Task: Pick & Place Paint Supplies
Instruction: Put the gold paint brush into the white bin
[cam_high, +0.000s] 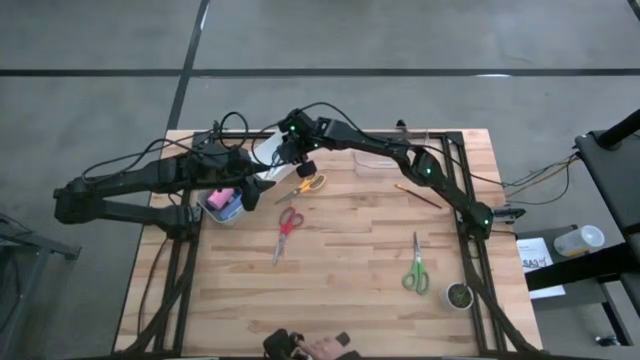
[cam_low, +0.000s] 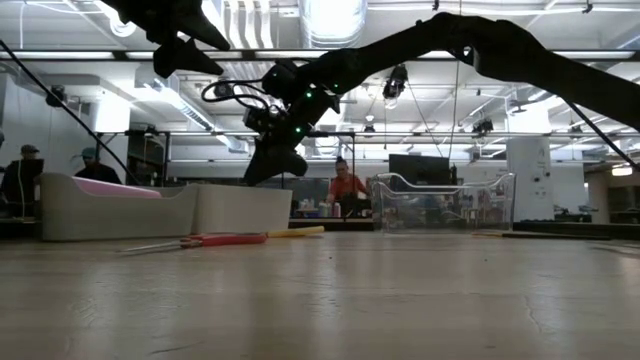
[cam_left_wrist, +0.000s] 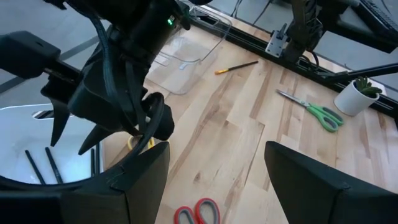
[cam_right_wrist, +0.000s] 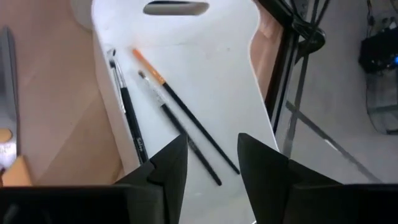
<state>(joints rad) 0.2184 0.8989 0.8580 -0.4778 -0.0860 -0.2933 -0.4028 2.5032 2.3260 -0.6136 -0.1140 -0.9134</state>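
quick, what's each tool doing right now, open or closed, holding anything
Left tool: open, holding nothing, above the table by the red scissors.
Right tool: open, empty, over the white tray with the paintbrushes.

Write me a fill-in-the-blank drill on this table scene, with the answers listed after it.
1. The right hand hovers open above a white tray holding ____ paintbrushes.
2. The scissors nearest the small potted plant have ____ handles.
3. One paintbrush lies alone on the wood beside the clear ____.
4. The left hand has its fingers ____.

Answers: four; green; bin; open
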